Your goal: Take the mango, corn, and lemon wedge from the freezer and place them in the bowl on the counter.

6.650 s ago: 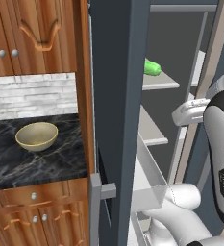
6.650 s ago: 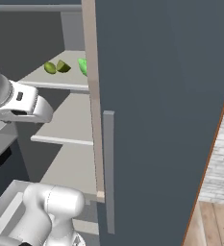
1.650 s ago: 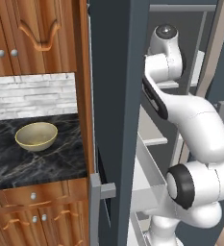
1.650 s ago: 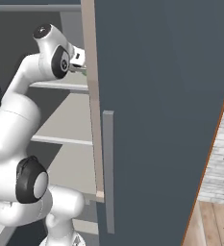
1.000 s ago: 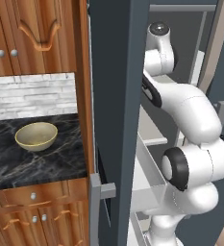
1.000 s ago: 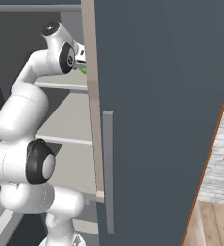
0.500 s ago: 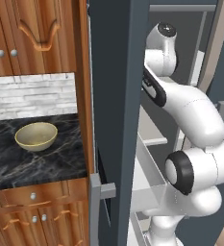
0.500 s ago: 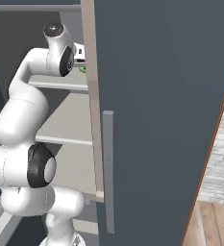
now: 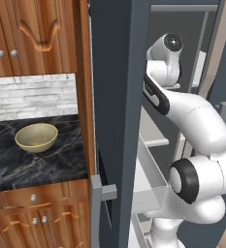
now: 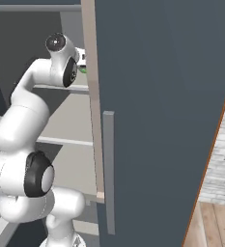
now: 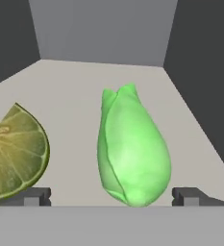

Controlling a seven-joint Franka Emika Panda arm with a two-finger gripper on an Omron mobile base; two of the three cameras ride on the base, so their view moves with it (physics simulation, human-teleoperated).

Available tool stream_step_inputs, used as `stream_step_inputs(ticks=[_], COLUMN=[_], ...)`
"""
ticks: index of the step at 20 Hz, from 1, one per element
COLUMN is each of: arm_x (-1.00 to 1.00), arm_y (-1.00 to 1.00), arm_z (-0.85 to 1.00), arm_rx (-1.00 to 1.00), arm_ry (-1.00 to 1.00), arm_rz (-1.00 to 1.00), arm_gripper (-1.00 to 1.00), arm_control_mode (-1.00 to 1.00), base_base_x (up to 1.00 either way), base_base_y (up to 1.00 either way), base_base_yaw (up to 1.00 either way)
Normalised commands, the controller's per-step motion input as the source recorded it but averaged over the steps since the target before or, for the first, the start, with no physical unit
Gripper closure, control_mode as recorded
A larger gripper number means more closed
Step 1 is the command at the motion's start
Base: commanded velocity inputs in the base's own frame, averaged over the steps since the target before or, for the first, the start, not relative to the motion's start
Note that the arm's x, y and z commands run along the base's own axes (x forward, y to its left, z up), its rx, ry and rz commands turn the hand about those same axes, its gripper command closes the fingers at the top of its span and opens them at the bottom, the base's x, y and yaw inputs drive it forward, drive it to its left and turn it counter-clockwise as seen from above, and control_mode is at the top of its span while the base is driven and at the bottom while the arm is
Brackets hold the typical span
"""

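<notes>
On the pale grey upper shelf (image 11: 84, 81) inside the freezer (image 9: 119, 97), a bright green elongated item with a pointed leafy tip (image 11: 131, 149), seemingly the corn in its husk, lies right in front of my hand. My gripper (image 11: 111, 197) is open, one fingertip on each side of its near end. The lemon wedge (image 11: 15, 153) lies just left of it, cut face showing, beside the left fingertip (image 11: 31, 196). The tan bowl (image 9: 36, 137) sits on the black marble counter (image 9: 17, 167). No mango is in view.
The open slate-grey freezer door (image 10: 167, 96) with its grey bar handle (image 10: 108, 173) stands close to the right of my arm. Dark freezer walls (image 11: 205, 72) close in the shelf on both sides. A clear drawer (image 9: 151, 189) sits lower down, and wooden cupboards (image 9: 32, 34) hang above the counter.
My arm has reached in from in front of the freezer to the upper shelf. Over the last second it has only shifted slightly at the shelf.
</notes>
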Motion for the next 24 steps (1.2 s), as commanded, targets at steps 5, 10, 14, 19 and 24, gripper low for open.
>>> stream_step_inputs(ticks=[5, 10, 14, 19, 24], arm_x=[0.41, 0.41, 0.21, 0.14, 0.00], arm_y=[-0.18, -0.26, -0.04, 0.00, 0.00], arm_z=[0.00, 0.00, 0.00, -0.08, -0.27], arm_rx=[0.03, 0.05, 0.01, 0.00, 0.00], arm_ry=[0.06, 0.11, 0.02, 0.01, 0.00], arm_rz=[-0.02, 0.00, 0.00, 0.00, 0.00], arm_gripper=[-1.00, -1.00, -1.00, -1.00, 1.00], arm_control_mode=[-1.00, -1.00, -1.00, -1.00, -1.00], base_base_x=[0.00, 0.00, 0.00, 0.00, 0.00], base_base_y=[0.00, 0.00, 0.00, 0.00, 0.00], base_base_yaw=[0.00, 0.00, 0.00, 0.00, 0.00])
